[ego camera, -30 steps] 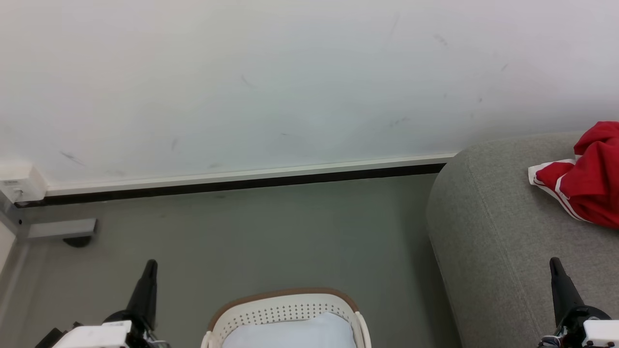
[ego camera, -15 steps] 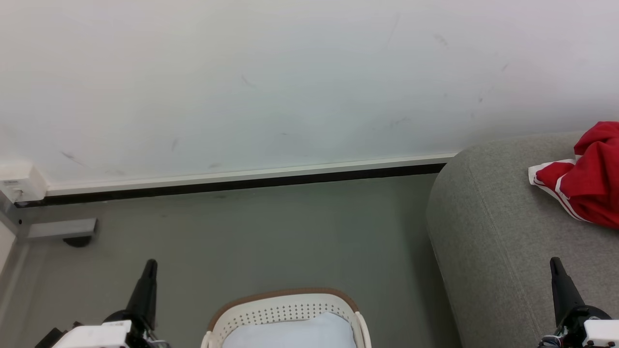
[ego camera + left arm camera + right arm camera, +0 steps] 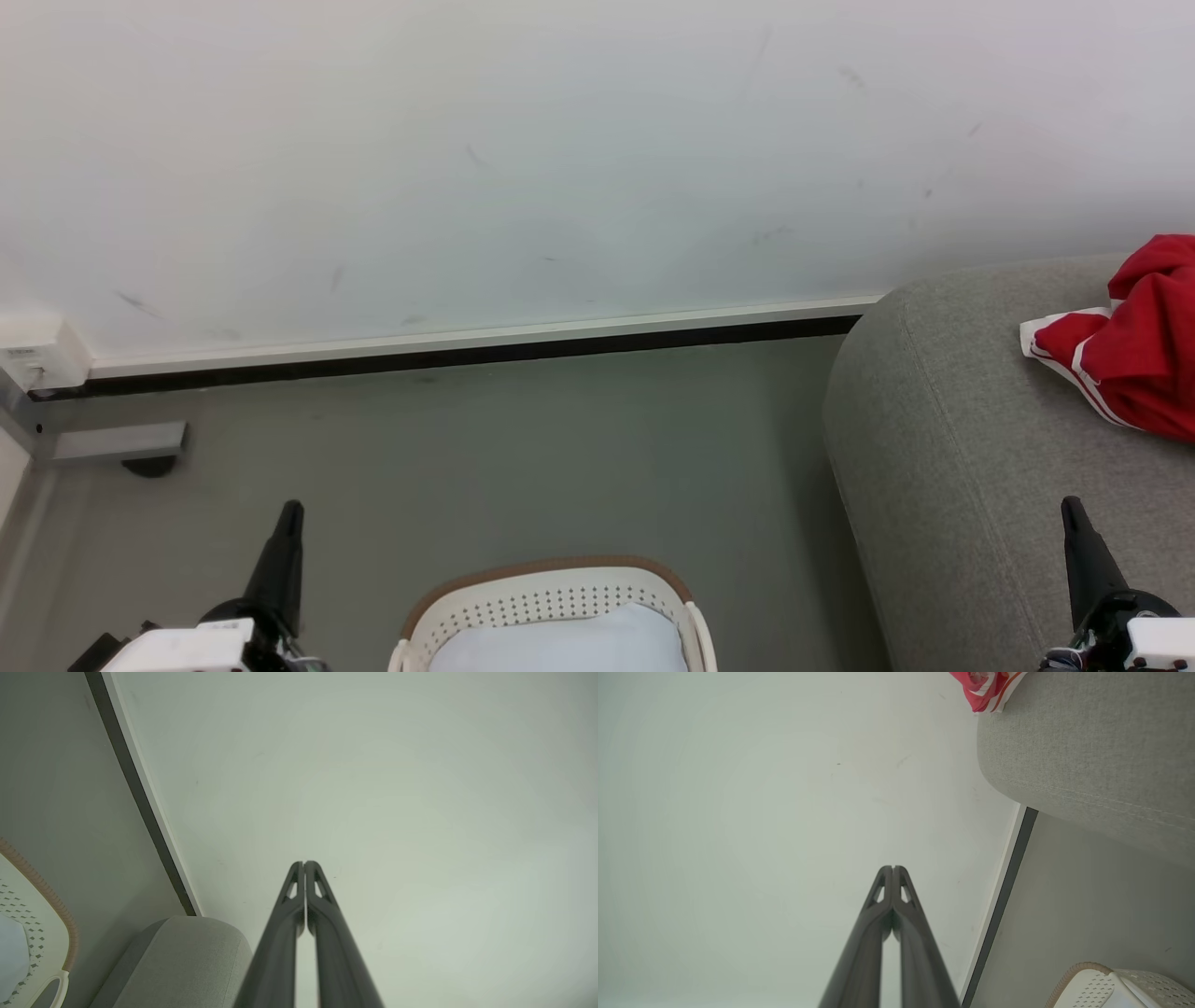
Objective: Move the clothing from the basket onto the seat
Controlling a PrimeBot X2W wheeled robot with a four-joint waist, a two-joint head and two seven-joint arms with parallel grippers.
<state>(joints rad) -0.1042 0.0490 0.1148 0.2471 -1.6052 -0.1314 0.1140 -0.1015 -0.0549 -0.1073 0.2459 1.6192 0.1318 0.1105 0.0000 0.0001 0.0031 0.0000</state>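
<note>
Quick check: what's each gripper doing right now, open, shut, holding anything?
Left gripper: shut, fingertips together, holding nothing.
Right gripper: shut, fingertips together, holding nothing.

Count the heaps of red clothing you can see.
1: a red heap on the grey seat, at the head view's right edge. It may hold several garments. The basket is cut off, with pale cloth on top, so more may be hidden.

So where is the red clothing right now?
In the head view the red clothing lies on the grey seat at the far right, apart from the basket at bottom centre.
</note>
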